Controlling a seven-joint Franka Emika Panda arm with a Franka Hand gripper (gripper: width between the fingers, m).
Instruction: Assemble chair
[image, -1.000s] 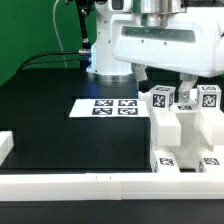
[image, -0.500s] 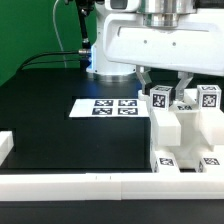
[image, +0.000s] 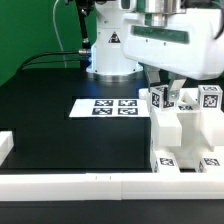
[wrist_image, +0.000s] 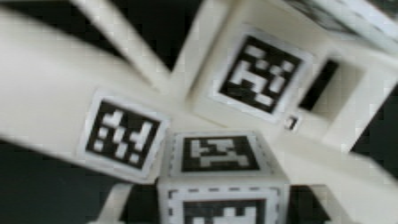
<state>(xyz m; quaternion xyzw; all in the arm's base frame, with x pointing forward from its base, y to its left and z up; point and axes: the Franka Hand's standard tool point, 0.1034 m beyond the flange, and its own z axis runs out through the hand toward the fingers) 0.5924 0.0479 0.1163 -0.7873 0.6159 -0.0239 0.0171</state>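
The chair parts (image: 186, 132) are white blocky pieces with black-and-white tags, grouped at the exterior view's right. My gripper (image: 170, 88) hangs over their top row, its fingers down on either side of a small tagged block (image: 172, 97) at the left end of that row. In the wrist view the same block (wrist_image: 222, 190) fills the space between the jaws of my gripper (wrist_image: 222, 208), which is shut on it. Beyond the block, larger tagged white parts (wrist_image: 267, 70) show blurred and tilted. The block is not lifted off the part under it.
The marker board (image: 105, 106) lies flat on the black table (image: 60, 90), towards the exterior view's left of the parts. A long white rail (image: 70, 186) edges the near side. The arm's base (image: 107, 52) stands at the back.
The jaws went from wide open to shut around the small tagged block. The hand has turned slightly but stayed in place.
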